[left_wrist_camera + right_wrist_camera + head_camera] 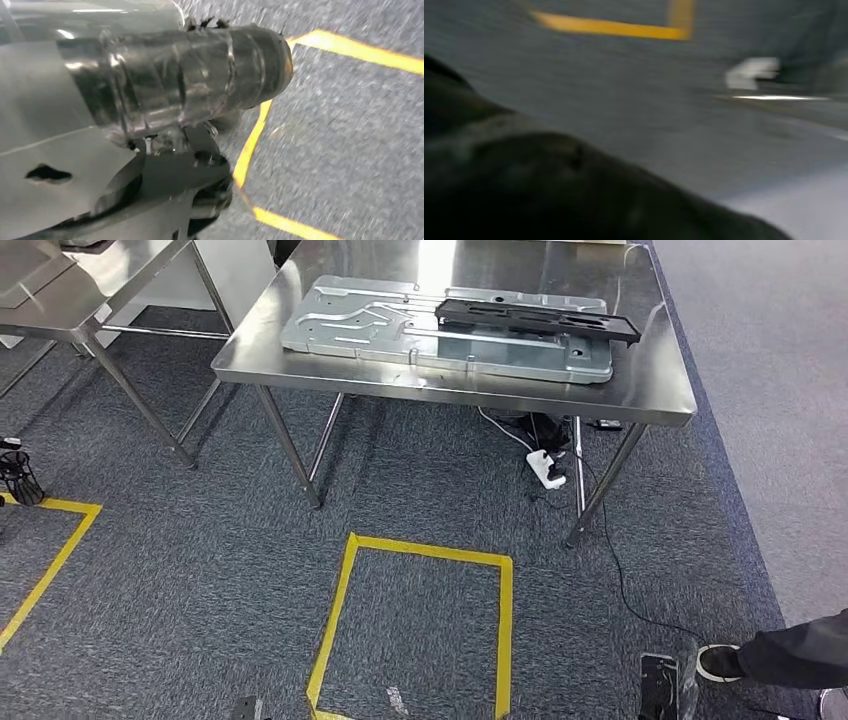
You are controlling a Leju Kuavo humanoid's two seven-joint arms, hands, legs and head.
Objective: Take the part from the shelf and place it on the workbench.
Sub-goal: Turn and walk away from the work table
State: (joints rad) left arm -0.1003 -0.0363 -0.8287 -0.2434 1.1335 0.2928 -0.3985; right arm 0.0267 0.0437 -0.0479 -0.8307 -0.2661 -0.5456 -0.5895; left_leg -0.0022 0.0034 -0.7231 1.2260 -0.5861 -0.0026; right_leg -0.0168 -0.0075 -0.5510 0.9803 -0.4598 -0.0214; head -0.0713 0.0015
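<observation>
The black part lies on a metal tray on the workbench, near its far right side. It looks long, thin, stiff and light; grip mid-span. The left hand hangs over carpet, its grip unreadable; the right hand is blurred, likewise unclear.

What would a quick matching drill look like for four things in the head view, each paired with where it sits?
Things:
1. black part
2. metal panel
3. power strip
4. yellow tape square

Places:
A. flat on the steel table
B. on the carpet in front of the table
C. on top of the metal panel
D. on the floor under the table

Pairs: 1-C, 2-A, 3-D, 4-B
</observation>
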